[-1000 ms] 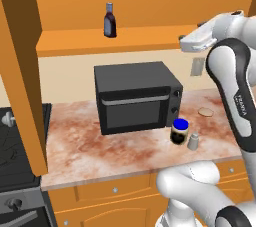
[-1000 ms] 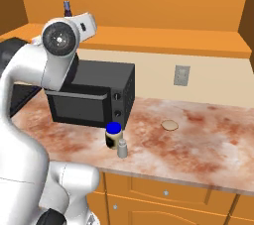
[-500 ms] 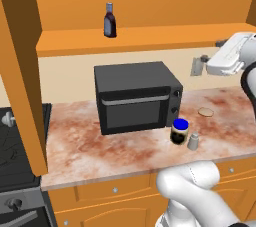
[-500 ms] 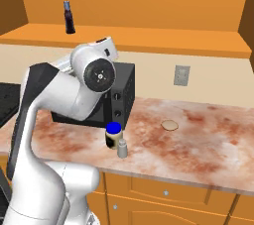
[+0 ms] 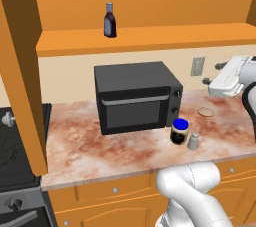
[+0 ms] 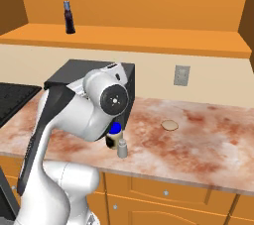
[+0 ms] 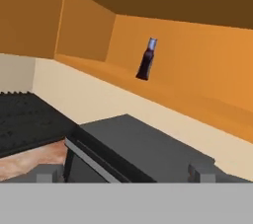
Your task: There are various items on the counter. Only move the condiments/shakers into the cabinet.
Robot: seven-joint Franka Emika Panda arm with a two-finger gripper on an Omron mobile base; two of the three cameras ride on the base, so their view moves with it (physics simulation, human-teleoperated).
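Standing on shelf: slim dark bottle (image 5: 110,20), pale-capped, is being kept upright in the orange wooden cabinet (image 5: 150,38).
Counter (image 5: 100,146): marbled stone is being occupied by squat blue-lidded jar (image 5: 179,131), close beside tiny grey shaker (image 5: 193,141); flat tan disc (image 5: 206,112) apart.
Gripper (image 7: 126,172): fingers are being held wide, empty, in front of boxy black microwave (image 5: 135,96).

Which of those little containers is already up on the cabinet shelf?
The slim dark bottle. The blue-lidded jar and grey shaker stand on the counter.
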